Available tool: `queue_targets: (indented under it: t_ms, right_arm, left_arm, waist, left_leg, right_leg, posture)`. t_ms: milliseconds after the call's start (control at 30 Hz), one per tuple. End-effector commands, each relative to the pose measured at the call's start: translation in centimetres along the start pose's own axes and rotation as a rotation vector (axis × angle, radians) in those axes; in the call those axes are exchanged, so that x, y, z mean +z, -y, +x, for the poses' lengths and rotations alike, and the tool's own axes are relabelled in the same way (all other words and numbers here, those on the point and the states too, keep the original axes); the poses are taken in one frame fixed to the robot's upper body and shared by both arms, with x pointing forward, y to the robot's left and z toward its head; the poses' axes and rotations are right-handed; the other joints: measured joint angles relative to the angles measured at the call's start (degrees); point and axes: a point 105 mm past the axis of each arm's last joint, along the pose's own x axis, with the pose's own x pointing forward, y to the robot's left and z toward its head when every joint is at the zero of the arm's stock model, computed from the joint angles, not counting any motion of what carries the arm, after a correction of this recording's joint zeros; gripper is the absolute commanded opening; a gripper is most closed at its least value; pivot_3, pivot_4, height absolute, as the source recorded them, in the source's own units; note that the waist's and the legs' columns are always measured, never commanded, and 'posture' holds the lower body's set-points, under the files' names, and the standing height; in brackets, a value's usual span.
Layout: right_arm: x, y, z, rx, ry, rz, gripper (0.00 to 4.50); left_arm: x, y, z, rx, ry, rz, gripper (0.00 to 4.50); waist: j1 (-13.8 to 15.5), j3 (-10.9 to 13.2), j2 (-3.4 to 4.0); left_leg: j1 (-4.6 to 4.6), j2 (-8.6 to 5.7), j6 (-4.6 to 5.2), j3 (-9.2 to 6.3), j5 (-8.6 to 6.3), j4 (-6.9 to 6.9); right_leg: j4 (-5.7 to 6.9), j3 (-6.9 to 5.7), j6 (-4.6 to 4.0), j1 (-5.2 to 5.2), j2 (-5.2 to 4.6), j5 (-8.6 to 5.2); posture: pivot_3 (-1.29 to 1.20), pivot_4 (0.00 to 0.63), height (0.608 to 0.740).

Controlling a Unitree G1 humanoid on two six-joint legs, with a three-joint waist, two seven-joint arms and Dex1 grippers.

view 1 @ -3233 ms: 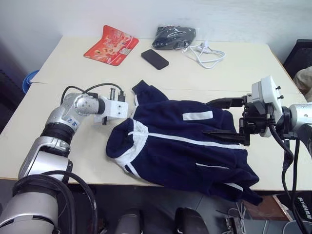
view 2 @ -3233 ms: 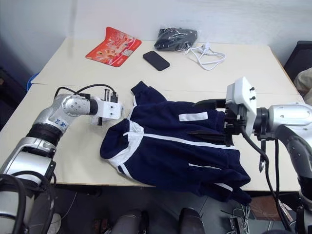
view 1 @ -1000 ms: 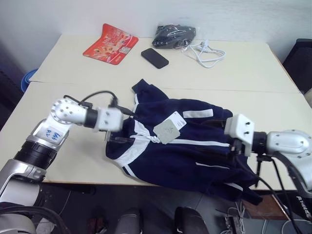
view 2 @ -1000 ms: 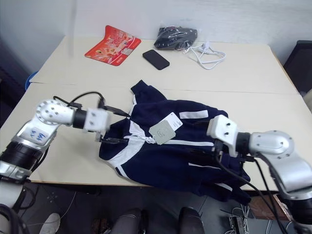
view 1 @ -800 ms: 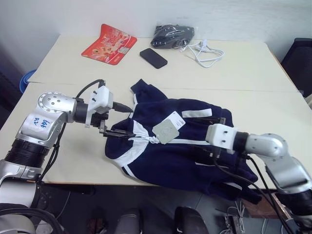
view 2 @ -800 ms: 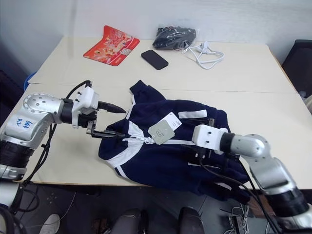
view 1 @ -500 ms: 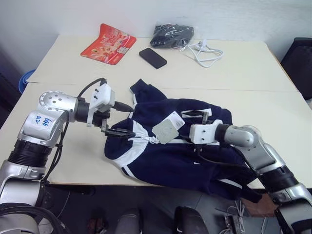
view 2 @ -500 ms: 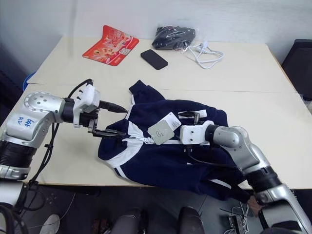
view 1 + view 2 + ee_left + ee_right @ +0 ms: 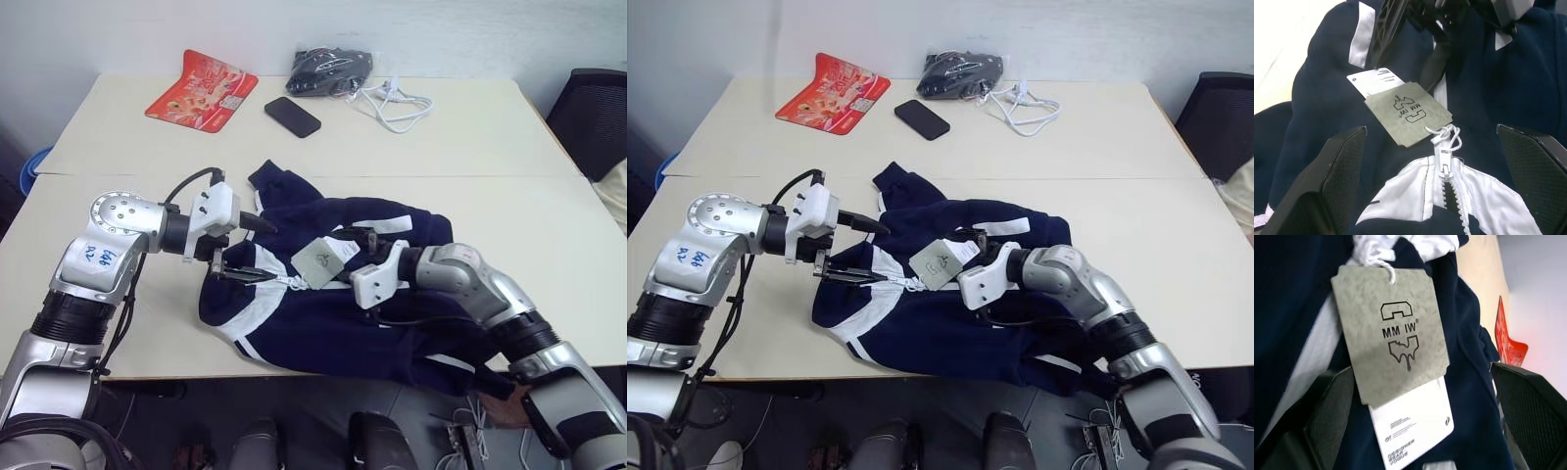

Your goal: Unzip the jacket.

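While the jacket [image 9: 333, 294] lies spread across the near half of the pale surface [image 9: 509, 137], one sleeve hangs off the front edge. Navy cloth, white zipper trim, zipper closed up to the collar as far as the left wrist view shows. The zipper pull [image 9: 1442, 156] sits just below a knot of white string that carries a grey paper tag [image 9: 1408, 112] and a white card under it.

Left gripper [image 9: 257, 250] comes in from the left at the collar end, jaws spread wide, one black finger above the collar and one lying along the white trim; touching the cloth or just over it, I cannot tell. Right gripper [image 9: 358, 250] reaches across the chest of the jacket, jaws spread, the tag between its fingers in the right wrist view, nothing pinched.

Farther back, well apart from the jacket: a black phone [image 9: 292, 116] lying flat, a red packet [image 9: 201, 88] at the far left, a white cable [image 9: 392, 103] in loose loops. Beside the cable, a clear bag [image 9: 328, 70] holding a small black bundle, contents otherwise unreadable.
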Motion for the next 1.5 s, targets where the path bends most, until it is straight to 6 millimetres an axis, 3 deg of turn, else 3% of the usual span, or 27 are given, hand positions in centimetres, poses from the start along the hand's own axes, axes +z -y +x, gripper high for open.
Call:
queue_targets:
  t_ms: [33, 167, 333, 633, 733, 867, 1167, 1333, 1433, 1500]
  right_arm:
    - [-0.2, -0.1, 0.8, -0.024, -0.011, 0.018, 4.5]
    - [-0.2, 0.1, 0.8, -0.056, -0.009, 0.049, 3.6]
    - [-0.1, 0.0, 0.5, -0.089, -0.01, 0.04, 1.84]
    - [0.7, 0.8, 1.3, -0.15, 0.013, -0.019, 1.84]
    - [0.5, 0.4, 1.2, -0.144, 0.014, -0.015, 1.23]
    - [0.4, 0.2, 0.3, -0.136, 0.011, -0.012, 0.03]
    - [0.3, 0.9, -4.4, -0.117, -0.046, 0.031, 0.03]
    - [0.7, 1.3, -5.9, -0.143, -0.096, 0.075, 0.03]
    - [0.7, 1.3, -6.4, -0.151, -0.121, 0.097, 0.0]
    - [0.7, 1.1, -6.6, -0.145, -0.136, 0.097, 0.0]
  left_arm:
    - [0.6, 0.0, -0.5, 0.016, 0.004, 0.047, 4.47]
    - [0.4, -0.1, -0.6, 0.02, -0.005, 0.051, 4.5]
    - [0.4, -0.2, -0.5, 0.02, -0.007, 0.054, 4.5]
    - [-0.1, -0.4, -0.1, 0.014, -0.011, 0.054, 4.5]
    - [-0.3, -0.4, -0.1, 0.012, -0.016, 0.056, 4.5]
    - [-0.9, -0.2, 0.2, 0.007, -0.026, 0.05, 4.5]
    - [-3.5, 0.9, 2.5, -0.059, -0.06, 0.057, 4.5]
    - [-5.9, 0.2, 4.1, -0.058, -0.102, 0.079, 4.5]
    - [-6.1, -0.2, 4.7, -0.076, -0.07, 0.059, 3.95]
    - [-6.7, -0.3, 4.9, -0.082, -0.098, 0.066, 3.31]
  waist:
    - [0.0, 0.0, 0.0]
    - [0.1, 0.0, 0.0]
    - [0.5, 0.0, 0.0]
    - [0.4, 0.0, 0.0]
    - [0.4, 0.0, 0.0]
    - [0.5, 0.0, 0.0]
    - [0.7, 0.0, 0.0]
    - [0.8, 0.0, 0.0]
    - [1.1, 0.0, -0.01]
    - [1.1, 0.0, -0.01]
  left_leg:
    - [0.0, 0.0, 0.0, 0.0, 0.0, 0.0]
    - [0.0, -0.01, 0.0, 0.0, 0.0, 0.01]
    - [0.0, -0.02, 0.0, 0.01, 0.0, 0.02]
    - [-0.01, -0.02, 0.0, 0.02, 0.0, 0.01]
    - [-0.01, -0.02, 0.0, 0.02, 0.0, 0.01]
    - [-0.01, -0.02, 0.0, 0.02, 0.0, 0.02]
    - [-0.02, -0.04, 0.0, 0.0, 0.0, 0.02]
    - [-0.01, -0.04, 0.0, 0.05, 0.0, 0.02]
    - [-0.02, -0.05, 0.01, 0.06, 0.0, 0.05]
    - [-0.02, -0.05, 0.01, 0.06, -0.01, 0.07]
  right_leg:
    - [0.0, 0.0, 0.0, 0.0, 0.0, 0.0]
    - [0.0, 0.02, 0.0, 0.01, 0.0, 0.0]
    - [-0.01, 0.04, 0.0, 0.01, 0.0, 0.0]
    - [0.0, 0.04, 0.0, 0.0, 0.0, 0.0]
    - [-0.01, 0.04, 0.0, 0.0, 0.0, 0.0]
    - [-0.01, 0.04, 0.0, 0.0, 0.0, 0.0]
    - [-0.02, 0.05, 0.0, 0.02, -0.01, 0.0]
    - [-0.02, 0.03, 0.0, 0.02, -0.01, 0.0]
    - [-0.02, 0.04, 0.0, 0.03, -0.01, 0.0]
    - [-0.02, 0.04, 0.0, 0.04, -0.01, 0.0]
  posture:
    - [0.0, 0.15, 0.74]
    - [0.0, 0.15, 0.74]
    - [0.0, 0.15, 0.74]
    - [0.0, 0.15, 0.74]
    - [0.0, 0.15, 0.74]
    - [0.0, 0.15, 0.74]
    - [0.0, 0.15, 0.74]
    - [0.0, 0.15, 0.74]
    - [0.0, 0.15, 0.74]
    - [0.0, 0.15, 0.74]
